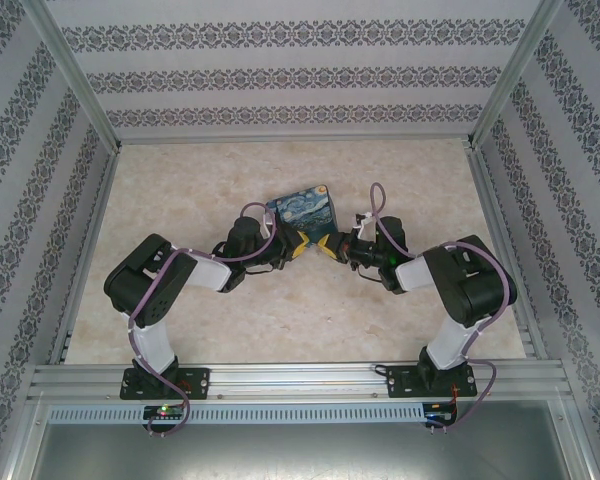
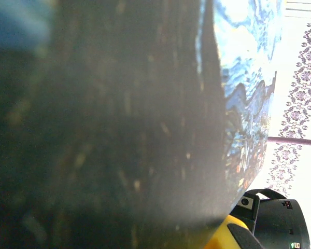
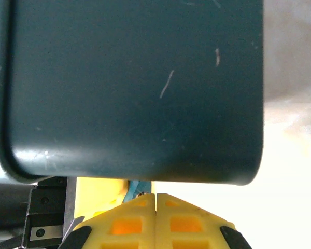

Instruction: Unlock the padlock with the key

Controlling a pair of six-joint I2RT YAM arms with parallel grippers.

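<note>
Blue and yellow swirls cover the lid of the starry-night tin, which sits tilted near the middle of the pale marbled table. Both arms reach in toward its near edge. From above, the left gripper and the right gripper meet tip to tip just below the tin, their yellow fingers almost touching each other. In the right wrist view the right gripper's two yellow fingers are pressed flat together with a thin seam between them, and whether anything is pinched in that seam cannot be told. Directly above them hangs the tin's dark teal side wall, scuffed with a few pale scratches. The padlock shows as a small blue sliver in the narrow gap between that side wall and the right fingertips, just left of the seam and very close to them; whether it touches them cannot be told. The left gripper's jaws look drawn together, though what they may be clamped on is hidden. Its own camera is pressed up against a dark blur, with the tin's painted face beside it.
</note>
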